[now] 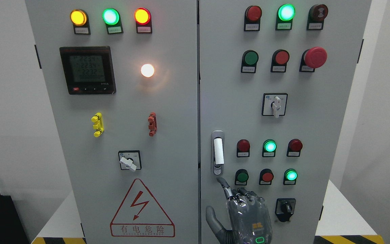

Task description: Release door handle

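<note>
The door handle (218,150), a white lever in a silver plate with a keyhole at its foot, sits upright at the left edge of the right cabinet door (317,135). My right hand (245,211) rises from the bottom edge just below it, its back toward the camera. The index finger (224,185) points up and ends a little under the handle's lower end, not touching it. The thumb (212,218) is spread to the left, the other fingers are bent at the knuckles, and the hand holds nothing. Both doors look closed. My left arm is out of view.
The grey cabinet carries lit indicator lamps, push buttons, a red emergency button (315,57), rotary switches (275,105) and a meter display (88,69). A red high-voltage warning triangle (142,210) marks the left door. A rotary switch (285,208) sits close right of my hand.
</note>
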